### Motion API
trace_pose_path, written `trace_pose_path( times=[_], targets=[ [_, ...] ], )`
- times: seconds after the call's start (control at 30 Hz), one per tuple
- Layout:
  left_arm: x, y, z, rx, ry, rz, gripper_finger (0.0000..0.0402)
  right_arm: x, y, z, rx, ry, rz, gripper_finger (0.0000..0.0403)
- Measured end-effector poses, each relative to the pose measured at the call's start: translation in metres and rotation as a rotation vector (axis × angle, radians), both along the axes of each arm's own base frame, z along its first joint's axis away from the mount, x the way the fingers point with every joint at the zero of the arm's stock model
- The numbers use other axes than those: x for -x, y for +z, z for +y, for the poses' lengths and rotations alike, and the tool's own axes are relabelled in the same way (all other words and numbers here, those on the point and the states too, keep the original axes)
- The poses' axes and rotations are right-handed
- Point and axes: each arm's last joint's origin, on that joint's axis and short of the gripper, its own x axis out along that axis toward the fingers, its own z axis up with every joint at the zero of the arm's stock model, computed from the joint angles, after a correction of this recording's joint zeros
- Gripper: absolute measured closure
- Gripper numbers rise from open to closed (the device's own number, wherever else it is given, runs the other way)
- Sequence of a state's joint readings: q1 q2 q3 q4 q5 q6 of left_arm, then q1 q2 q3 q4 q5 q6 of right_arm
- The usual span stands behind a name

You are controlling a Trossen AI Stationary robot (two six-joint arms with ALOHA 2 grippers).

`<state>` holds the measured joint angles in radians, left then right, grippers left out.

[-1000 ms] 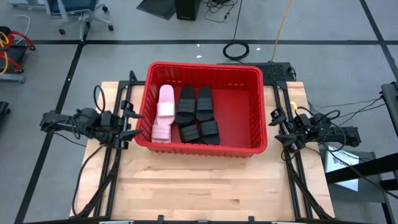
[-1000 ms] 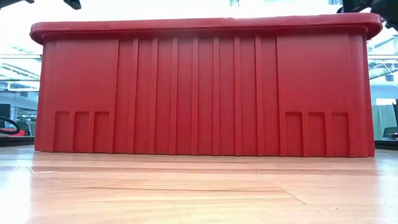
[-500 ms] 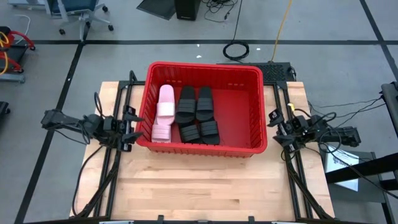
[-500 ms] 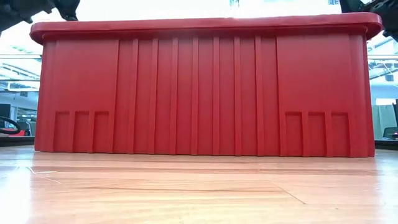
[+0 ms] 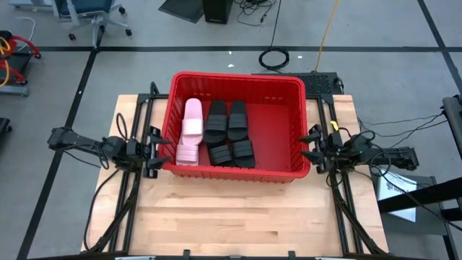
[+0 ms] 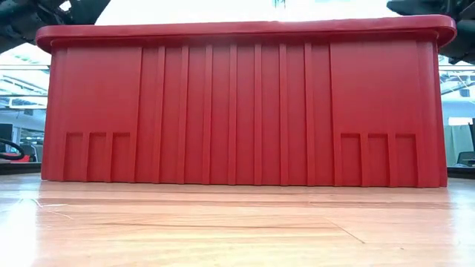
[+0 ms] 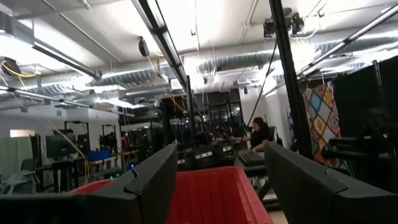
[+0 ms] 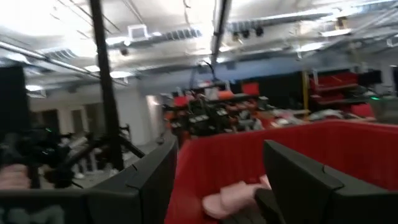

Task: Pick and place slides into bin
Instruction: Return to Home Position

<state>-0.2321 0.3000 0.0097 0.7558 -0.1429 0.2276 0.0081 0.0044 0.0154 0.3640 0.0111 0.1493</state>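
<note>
The red bin [image 5: 238, 76] stands on the wooden table's far half and fills the low view [image 6: 245, 111]. In it lie two pinkish-white slides [image 5: 190, 131] by the left wall and several black slides [image 5: 229, 133] beside them, the far ones partly on top of the near ones. My left gripper [image 5: 157, 153] is open and empty just outside the bin's left wall, near its front corner. My right gripper [image 5: 309, 146] is open and empty just outside the right wall. The right wrist view shows a pinkish slide [image 8: 233, 196] inside the bin [image 8: 348, 149].
Black frame rails [image 5: 137, 188] run along both sides of the table. The bare wooden top [image 5: 238, 217] lies between the bin and the near edge. The left wrist view looks over the bin [image 7: 205, 193] into the room, where a person [image 7: 256, 134] stands far off.
The right gripper has moved toward the bin, toward the table's left edge, and both grippers have come down to about rim height. The slides and the bin have stayed still.
</note>
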Motion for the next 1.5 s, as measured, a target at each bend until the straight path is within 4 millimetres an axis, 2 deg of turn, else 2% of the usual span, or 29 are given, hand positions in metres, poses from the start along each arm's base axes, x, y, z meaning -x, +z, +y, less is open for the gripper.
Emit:
trace_pose_path(
  times=[0.4,1.03,1.23,1.37,1.5],
  targets=[
    [-0.005,-0.011,0.002,0.008,0.095,0.132,0.0153,-0.003,-0.01,-0.002,0.042,-0.07,0.114,0.0175],
    [-0.004,-0.012,0.0,0.043,0.105,0.148,0.0153,-0.004,-0.013,-0.003,0.038,-0.107,0.144,0.0173],
    [-0.004,-0.011,0.0,0.048,0.104,0.133,0.0153,-0.001,-0.004,-0.003,0.021,-0.11,0.046,0.0175],
    [-0.004,-0.01,0.0,0.054,0.102,0.123,0.0153,0.003,0.007,-0.003,0.011,-0.113,-0.077,0.0175],
    [-0.004,-0.01,0.0,0.054,0.101,0.122,0.0153,0.004,0.008,-0.003,0.014,-0.113,-0.093,0.0171]
  ],
)
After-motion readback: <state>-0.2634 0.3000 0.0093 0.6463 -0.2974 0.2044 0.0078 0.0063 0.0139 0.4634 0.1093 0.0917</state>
